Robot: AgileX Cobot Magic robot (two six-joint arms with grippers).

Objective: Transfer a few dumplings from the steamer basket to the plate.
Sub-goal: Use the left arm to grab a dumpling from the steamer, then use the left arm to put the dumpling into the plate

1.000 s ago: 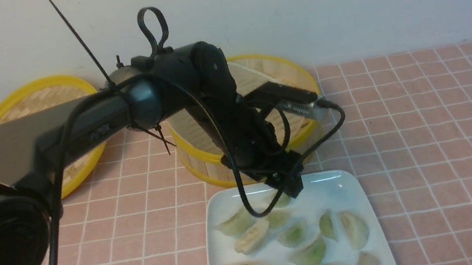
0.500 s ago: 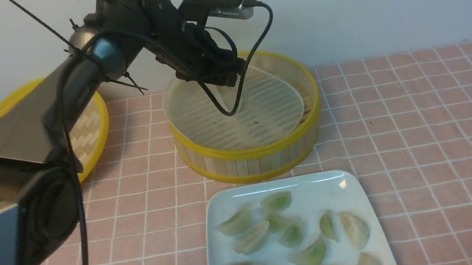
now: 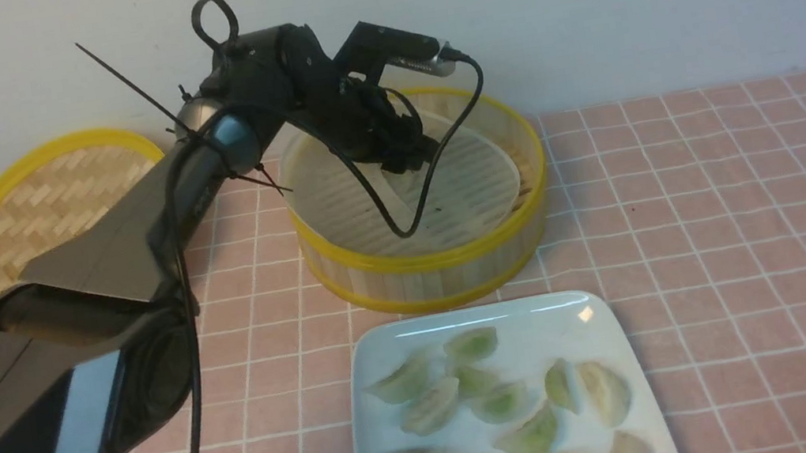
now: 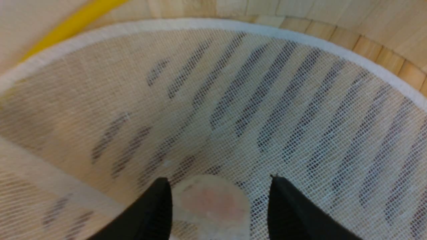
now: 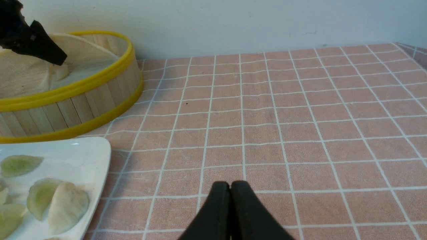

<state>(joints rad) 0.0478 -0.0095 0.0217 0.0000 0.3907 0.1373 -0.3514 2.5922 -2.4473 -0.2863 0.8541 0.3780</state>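
As left jaws straddle dumpling [image 4: 210, 203] — axis unclear.

Left arm [image 3: 154, 216] stretches forward and down, left gripper [image 3: 422, 160] spread apart, right gripper [image 5: 230, 185] pressed together.

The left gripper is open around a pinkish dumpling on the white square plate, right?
No. The left gripper is open around the pinkish dumpling inside the round yellow-rimmed bamboo steamer basket, not on the white square plate. The left wrist view shows the basket's liner beneath it.
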